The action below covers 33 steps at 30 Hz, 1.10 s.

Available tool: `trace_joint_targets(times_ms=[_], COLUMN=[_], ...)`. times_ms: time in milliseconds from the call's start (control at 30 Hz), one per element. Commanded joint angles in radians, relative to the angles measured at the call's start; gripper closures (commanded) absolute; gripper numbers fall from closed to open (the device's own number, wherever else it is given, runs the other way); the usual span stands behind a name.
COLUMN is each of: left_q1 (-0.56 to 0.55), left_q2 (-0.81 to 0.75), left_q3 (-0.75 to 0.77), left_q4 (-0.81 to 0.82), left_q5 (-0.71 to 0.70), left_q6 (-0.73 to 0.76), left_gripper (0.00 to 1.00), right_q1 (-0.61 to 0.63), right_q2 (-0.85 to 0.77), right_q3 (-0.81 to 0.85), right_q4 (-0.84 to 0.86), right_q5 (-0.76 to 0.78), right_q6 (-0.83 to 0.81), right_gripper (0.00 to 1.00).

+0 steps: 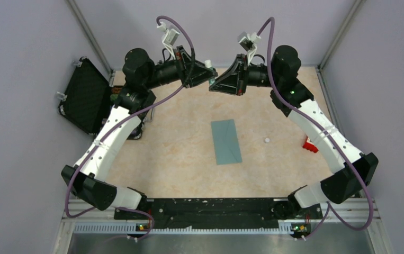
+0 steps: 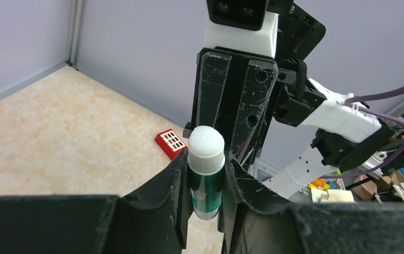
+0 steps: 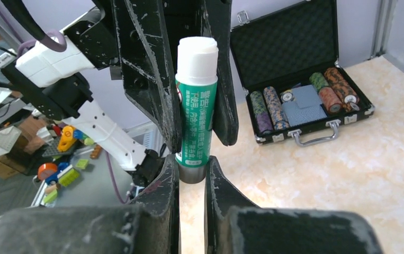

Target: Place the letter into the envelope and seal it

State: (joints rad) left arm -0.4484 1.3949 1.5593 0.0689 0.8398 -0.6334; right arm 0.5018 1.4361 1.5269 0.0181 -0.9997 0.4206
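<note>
My left gripper is clamping the green body of a glue stick, fingers pressing on both sides, and the white end is sticking up past them in the left wrist view. My right gripper is pinching the dark base end of the same stick, fingers nearly together with only the base between them. Both grippers are meeting nose to nose in the upper middle of the top view, raised off the table. The envelope is lying flat at the centre of that view, long side running up-down, faint flap seams showing, well apart from both grippers. A small white round piece is sitting right of the envelope, too small to identify. A red block with a white grid is lying further right, near my right arm. An open black poker chip case is sitting upper right in the right wrist view
</note>
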Motion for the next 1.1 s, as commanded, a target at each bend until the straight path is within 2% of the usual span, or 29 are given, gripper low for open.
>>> trace_joint_targets(times_ms=[0,67,133,267,367,433,500,533,567,633,667,733,833,900,967,1067], left_q1=[-0.002,-0.014,-0.043,-0.128,-0.179,-0.191,-0.193,-0.192,-0.189,-0.174,-0.155,-0.094,0.009,0.04,0.039,0.037], left_q2=[-0.015,-0.016,-0.02,-0.012,0.023,0.051,0.068,0.069,0.066,0.043,0.025,-0.019,-0.059,-0.07,-0.097,-0.107], left_q3=[-0.001,0.0,-0.012,-0.044,-0.028,0.007,0.03,0.032,0.026,0.001,-0.02,-0.079,-0.098,-0.1,-0.126,-0.134], left_q4=[0.013,-0.028,-0.087,-0.114,-0.118,-0.141,-0.142,-0.13,-0.115,-0.082,-0.061,0.0,0.042,0.067,0.098,0.107], left_q5=[-0.087,-0.208,-0.394,-0.858,-1.13,-1.2,-1.167,-1.134,-1.093,-0.99,-0.902,-0.615,-0.127,0.091,0.155,0.19], left_q6=[0.045,0.132,0.247,0.427,0.452,0.416,0.39,0.391,0.4,0.421,0.424,0.403,0.337,0.269,0.217,0.189], left_gripper=[1.0,1.0,1.0,1.0,1.0,1.0,1.0,1.0,1.0,1.0,1.0,1.0,1.0,1.0,1.0,1.0], right_q1=[0.004,0.004,0.005,0.04,0.116,0.191,0.22,0.221,0.221,0.21,0.184,0.094,-0.017,-0.042,-0.046,-0.046], right_q2=[-0.003,-0.007,-0.019,-0.068,-0.082,-0.079,-0.079,-0.081,-0.087,-0.111,-0.123,-0.137,-0.113,-0.11,-0.141,-0.172], right_q3=[0.053,0.077,0.097,0.067,0.035,0.037,0.034,0.03,0.025,0.005,-0.001,-0.003,0.028,0.03,-0.021,-0.136], right_q4=[-0.042,-0.133,-0.189,-0.126,-0.028,0.009,-0.004,-0.013,-0.051,-0.114,-0.154,-0.232,-0.418,-0.501,-0.448,-0.193], right_q5=[0.086,0.237,0.452,0.945,1.162,1.266,1.265,1.209,1.114,0.962,0.851,0.558,0.145,0.039,-0.009,-0.043], right_q6=[-0.065,-0.157,-0.221,-0.342,-0.431,-0.469,-0.452,-0.431,-0.428,-0.44,-0.431,-0.367,-0.424,-0.503,-0.504,-0.329], right_gripper=[1.0,1.0,1.0,1.0,1.0,1.0,1.0,0.99,0.91,0.68,0.61,0.51,0.46,0.45,0.44,0.44])
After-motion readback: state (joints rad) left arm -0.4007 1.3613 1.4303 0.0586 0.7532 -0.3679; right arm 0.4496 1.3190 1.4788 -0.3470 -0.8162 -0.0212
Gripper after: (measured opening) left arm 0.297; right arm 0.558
